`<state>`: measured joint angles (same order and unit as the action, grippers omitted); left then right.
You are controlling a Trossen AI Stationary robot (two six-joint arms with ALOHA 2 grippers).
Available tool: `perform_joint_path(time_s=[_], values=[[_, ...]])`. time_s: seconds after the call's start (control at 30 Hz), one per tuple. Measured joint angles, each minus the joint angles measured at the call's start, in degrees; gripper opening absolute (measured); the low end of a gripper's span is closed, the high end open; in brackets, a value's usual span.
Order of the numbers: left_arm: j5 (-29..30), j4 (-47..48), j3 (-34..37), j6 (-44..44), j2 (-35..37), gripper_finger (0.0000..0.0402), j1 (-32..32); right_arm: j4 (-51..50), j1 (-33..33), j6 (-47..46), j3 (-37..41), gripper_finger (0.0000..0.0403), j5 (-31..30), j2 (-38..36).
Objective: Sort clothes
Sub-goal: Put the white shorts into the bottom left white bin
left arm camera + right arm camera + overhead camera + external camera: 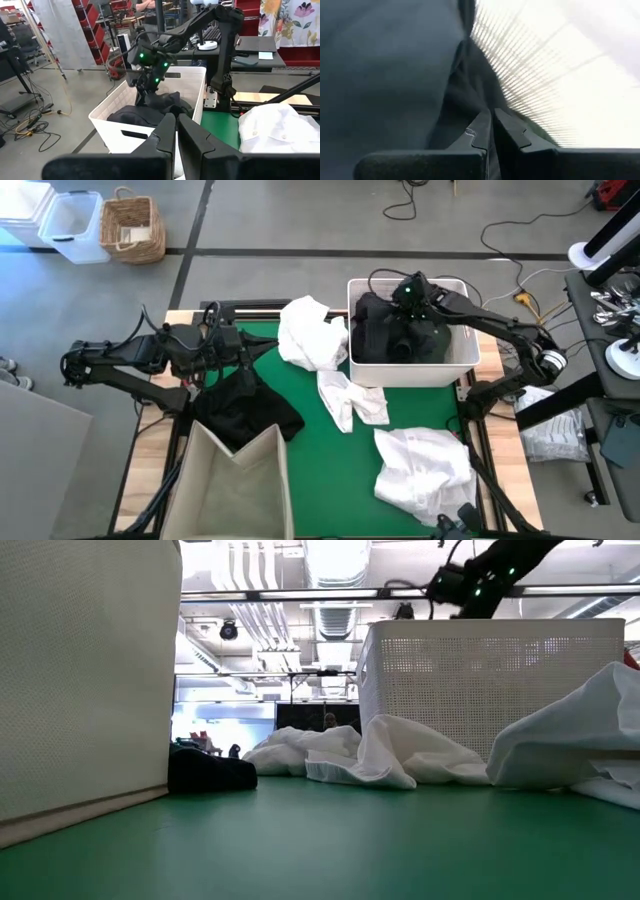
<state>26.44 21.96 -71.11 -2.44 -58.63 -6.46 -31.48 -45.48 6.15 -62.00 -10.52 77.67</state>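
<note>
At the left of the high view the left gripper [238, 352] hangs over a crumpled black garment [245, 408] that lies on the green mat [330, 470], its lower edge draping against the rim of the beige fabric bin [237, 485]. In the left wrist view its fingers [167, 132] stand pressed together with nothing between them. The bin has soft, stiff-woven walls; in the low view it fills the left side as a pale textured slab [85, 680], with the black garment [210, 772] a low dark lump just beside it.

Toward the middle, a rumpled white shirt [312, 332] leans against the left wall of the white plastic basket [465, 365], and a smaller twisted white piece [350, 398] lies just below it. At lower right sits a larger white heap [425, 468], cut off in the low view at the right edge.

In the upper right, the basket holds dark clothes [385, 335]. The right gripper [408, 302] reaches down into them. The low view shows only the basket's perforated wall [480, 680], hiding its contents; the left wrist view looks over the rim and shows the dark fabric [160, 105]. In the right wrist view the fingers [481, 131] are closed, pinching a fold of dark cloth [465, 90] beside the basket's ribbed wall; the rest is too close to make out.
</note>
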Motion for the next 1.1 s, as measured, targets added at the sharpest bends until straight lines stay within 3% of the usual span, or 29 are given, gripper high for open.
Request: perform_joint_path(time_s=[0.37, 0.67, 1.0, 1.1], values=[[0.00, 0.05, 0.00, 0.02, -0.04, 0.0000, 0.00, -6.09, 1.16, -3.28, -0.10, 0.0012, -0.02, -15.97], [-0.01, 1.87, 0.00, 1.93, -0.84, 0.0000, 0.00, -8.46, 10.23, -8.29, -0.21, 0.0012, 0.15, -28.92], [-0.44, 9.50, 0.00, 9.41, -3.21, 0.0000, 0.00, -3.58, 24.03, -10.05, -0.32, 0.0012, 0.48, -30.59], [-3.51, 12.79, 0.02, 11.45, -4.28, 0.0000, 0.02, -3.37, 27.46, -10.05, -0.32, 0.0012, 0.48, -29.85]])
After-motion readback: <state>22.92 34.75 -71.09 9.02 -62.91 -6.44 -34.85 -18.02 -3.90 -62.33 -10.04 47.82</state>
